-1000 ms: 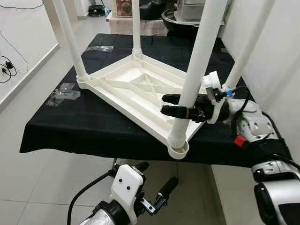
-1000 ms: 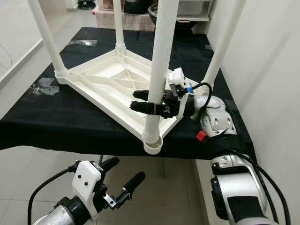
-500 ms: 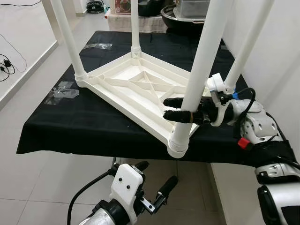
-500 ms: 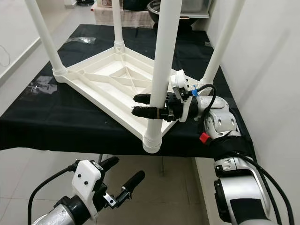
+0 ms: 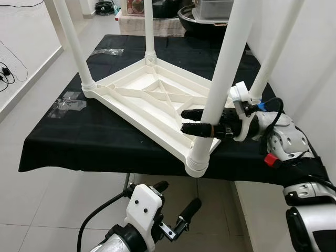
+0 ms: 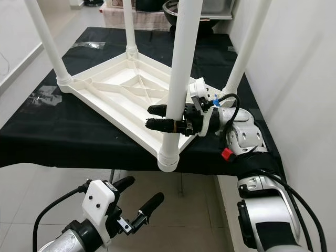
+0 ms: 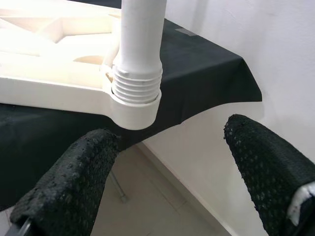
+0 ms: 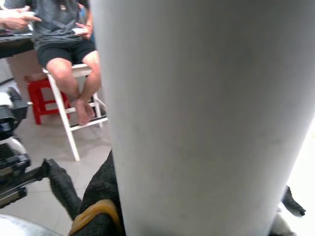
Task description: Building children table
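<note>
The right hand point(image 5: 192, 120) clamps the near leg point(image 5: 220, 84) just above its socket; the hollow, stiff, slippery plastic looks light.

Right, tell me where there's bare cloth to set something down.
Free: the black cloth strip along the near edge, left of the upturned table. Crowded: the right side, where the right gripper clasps the near leg.

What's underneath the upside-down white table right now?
The white table lies upside down on a black cloth covering a stand. The cloth hides the surface beneath. The right gripper clasps the nearest leg.
</note>
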Robot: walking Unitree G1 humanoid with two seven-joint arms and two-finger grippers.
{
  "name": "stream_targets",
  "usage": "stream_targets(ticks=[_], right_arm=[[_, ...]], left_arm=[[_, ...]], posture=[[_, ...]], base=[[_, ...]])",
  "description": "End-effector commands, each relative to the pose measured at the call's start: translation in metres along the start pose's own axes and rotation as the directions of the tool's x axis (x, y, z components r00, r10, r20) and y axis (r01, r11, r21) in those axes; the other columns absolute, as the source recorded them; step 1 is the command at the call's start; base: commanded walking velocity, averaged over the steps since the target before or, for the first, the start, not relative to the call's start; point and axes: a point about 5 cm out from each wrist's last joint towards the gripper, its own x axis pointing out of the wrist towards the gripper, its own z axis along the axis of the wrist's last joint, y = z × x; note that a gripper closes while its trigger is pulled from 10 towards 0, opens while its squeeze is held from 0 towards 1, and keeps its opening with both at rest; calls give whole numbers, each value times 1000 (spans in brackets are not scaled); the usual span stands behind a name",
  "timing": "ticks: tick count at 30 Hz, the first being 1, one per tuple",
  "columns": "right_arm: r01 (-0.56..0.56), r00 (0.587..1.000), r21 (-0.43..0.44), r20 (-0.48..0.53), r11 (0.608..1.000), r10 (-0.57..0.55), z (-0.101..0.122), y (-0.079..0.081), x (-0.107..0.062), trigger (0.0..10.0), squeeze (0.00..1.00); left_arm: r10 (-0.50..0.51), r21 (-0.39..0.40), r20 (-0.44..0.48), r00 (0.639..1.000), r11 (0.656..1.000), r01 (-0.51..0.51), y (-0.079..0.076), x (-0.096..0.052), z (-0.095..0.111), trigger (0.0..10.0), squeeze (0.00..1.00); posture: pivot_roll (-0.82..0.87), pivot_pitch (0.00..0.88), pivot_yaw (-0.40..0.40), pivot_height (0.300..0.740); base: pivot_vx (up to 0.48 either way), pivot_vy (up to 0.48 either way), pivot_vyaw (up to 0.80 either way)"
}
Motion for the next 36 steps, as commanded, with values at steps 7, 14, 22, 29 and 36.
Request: stream_targets(ticks=[7, 14, 22, 29, 36], right_arm=[[-58, 998, 18, -9, 998, 58, -1, 4, 3, 10000, 0], [-13, 1000, 2, 9, 1000, 13, 3, -2, 1, 10000, 0], [-2, 999, -24, 36, 1000, 3, 14, -4, 1, 10000, 0], [-38, 999, -29, 34, 999, 39, 14, -1, 2, 10000, 0], [-56, 998, -12, 15, 998, 56, 7, 3, 3, 10000, 0]], left_arm=[[0, 6, -17, 1000, 1000, 0, 0, -1, -2, 10000, 0], [1, 8, -16, 1000, 1000, -1, 0, 0, -2, 10000, 0], [0, 8, -16, 1000, 1000, 0, 0, 0, -2, 10000, 0], [1, 9, -15, 1000, 1000, -1, 0, 0, -2, 10000, 0], [3, 11, -15, 1000, 1000, -3, 0, 0, -2, 10000, 0]], posture=[[100, 156, -47, 740], [99, 159, -49, 740], [94, 161, -47, 740], [96, 165, -49, 740], [96, 164, -49, 740]], base=[[0, 0, 0], [0, 0, 0], [0, 0, 0], [0, 0, 0], [0, 0, 0]])
